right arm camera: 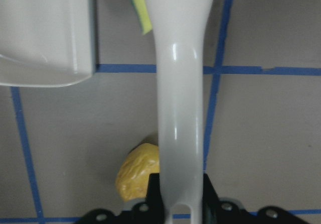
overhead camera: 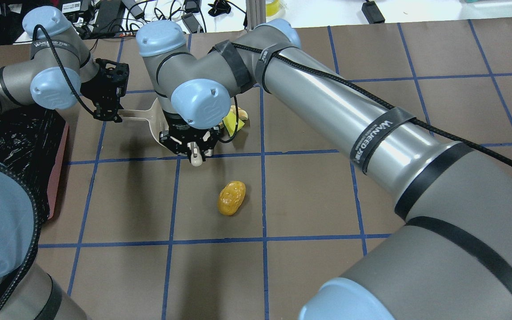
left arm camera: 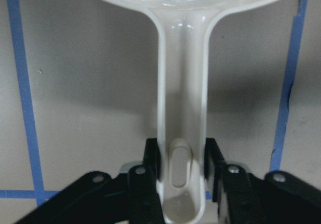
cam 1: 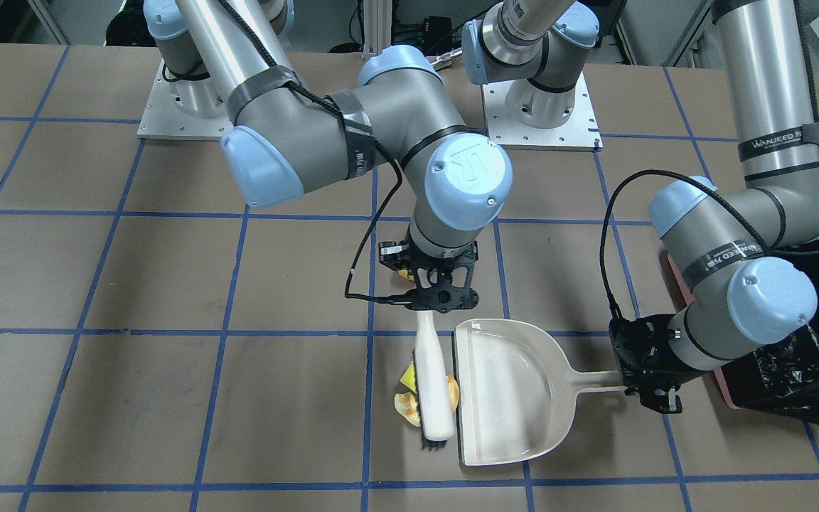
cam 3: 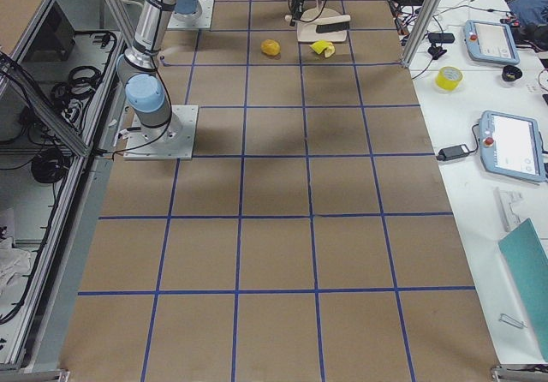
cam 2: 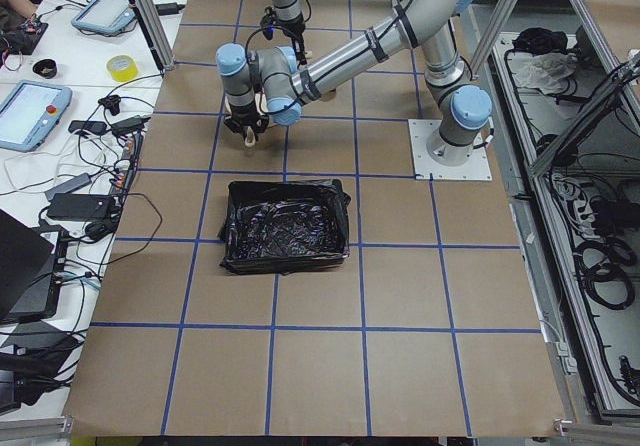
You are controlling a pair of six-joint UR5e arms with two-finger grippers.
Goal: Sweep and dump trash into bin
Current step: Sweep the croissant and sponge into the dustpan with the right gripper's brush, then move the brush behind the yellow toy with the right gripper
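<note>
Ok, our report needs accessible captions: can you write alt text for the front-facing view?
The right hand holds a white brush over two trash pieces right at the mouth of the dustpan; the left hand grips its handle. A bin lined with a black bag sits partly behind the left arm.

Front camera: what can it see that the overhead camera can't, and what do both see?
Only the front camera shows the dustpan's whole scoop and the brush's bristles. Only the overhead camera shows the potato plainly, lying apart from the rest. In the front view the right gripper mostly hides it. Both show the yellow wedge, the bin and the left gripper holding the dustpan's handle.
</note>
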